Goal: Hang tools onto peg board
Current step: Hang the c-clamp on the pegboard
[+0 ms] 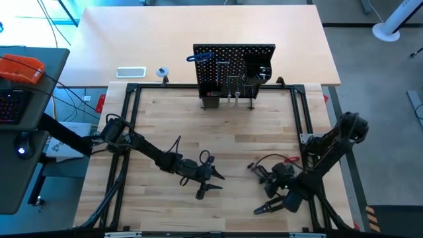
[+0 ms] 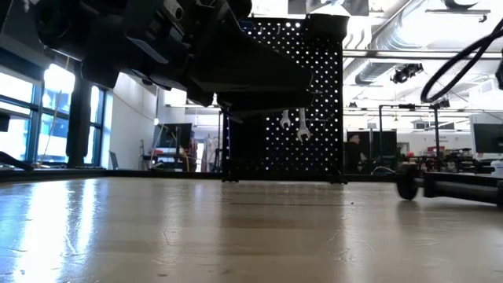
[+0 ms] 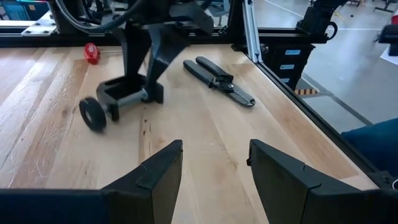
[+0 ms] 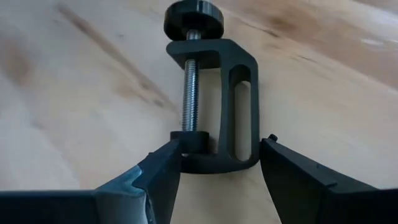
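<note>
1. High view: the peg board [image 1: 234,66] stands upright at the far edge of the table, with a blue-handled key [image 1: 198,57] already hung on it. My right pincer [image 1: 268,207] is low at the near right and my left pincer [image 1: 215,182] is near the middle. From above I can make out the clamp under my right wrist.

2. Low view: the clamp [image 2: 452,186] is held just above the table at the right, its round knob toward the middle and its long axis across the picture. Two silver wrenches [image 2: 294,122] hang on the board, which stands well apart behind. My right fingers do not show here.

3. Left wrist view: my left pincer [image 3: 216,149] is part open and empty, pointing at the clamp from some way off. This view also shows my right pincer [image 3: 140,93] holding the clamp's frame, and the black-handled pliers [image 3: 217,76] lying just beyond it.

4. Right wrist view: my right pincer [image 4: 221,146] is part open, holding the clamp. One finger is on each side of the clamp's [image 4: 214,51] foot end, and the screw runs straight ahead from me to the knob. I judge my right arm far the nearer. The fingers grip across the frame's short width.
</note>
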`<action>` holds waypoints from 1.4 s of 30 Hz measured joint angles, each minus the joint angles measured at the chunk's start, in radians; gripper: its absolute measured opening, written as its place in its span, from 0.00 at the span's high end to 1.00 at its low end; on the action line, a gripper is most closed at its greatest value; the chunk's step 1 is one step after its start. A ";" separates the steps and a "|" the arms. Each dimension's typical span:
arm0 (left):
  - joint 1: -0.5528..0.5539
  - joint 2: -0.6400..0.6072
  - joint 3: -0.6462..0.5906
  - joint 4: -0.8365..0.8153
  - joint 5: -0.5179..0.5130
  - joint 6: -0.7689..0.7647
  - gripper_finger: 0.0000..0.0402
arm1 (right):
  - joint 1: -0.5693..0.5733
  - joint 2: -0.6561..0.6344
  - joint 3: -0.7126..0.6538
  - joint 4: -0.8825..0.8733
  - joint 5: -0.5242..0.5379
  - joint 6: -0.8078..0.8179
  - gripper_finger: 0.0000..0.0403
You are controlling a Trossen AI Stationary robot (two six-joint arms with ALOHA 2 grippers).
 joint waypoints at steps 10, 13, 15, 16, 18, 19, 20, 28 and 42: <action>-0.007 0.000 0.000 -0.003 -0.010 -0.004 0.56 | -0.050 0.003 -0.016 0.410 0.155 -0.440 0.48; -0.006 0.000 0.000 -0.003 -0.033 -0.004 0.56 | -0.053 0.003 -0.014 0.413 0.153 -0.460 0.48; -0.006 0.000 0.000 -0.003 -0.047 -0.005 0.56 | -0.054 0.003 -0.014 0.401 0.141 -0.439 0.48; -0.006 0.000 0.000 -0.004 -0.051 -0.005 0.56 | -0.054 0.003 -0.014 0.392 0.128 -0.425 0.48; -0.006 0.000 0.000 -0.005 -0.054 -0.005 0.56 | -0.054 0.003 -0.014 0.372 0.100 -0.397 0.48; -0.006 0.000 0.000 -0.005 -0.055 -0.005 0.56 | -0.054 0.003 -0.014 0.365 0.089 -0.389 0.48; -0.006 0.000 0.000 -0.005 -0.055 -0.005 0.56 | -0.053 0.003 -0.014 0.363 0.077 -0.377 0.48; -0.006 0.000 0.000 -0.005 -0.058 -0.005 0.56 | -0.062 0.003 -0.013 0.361 0.048 -0.359 0.48; -0.006 0.000 0.001 -0.025 -0.064 -0.044 0.56 | -0.193 0.136 -0.013 0.767 0.027 -0.630 0.48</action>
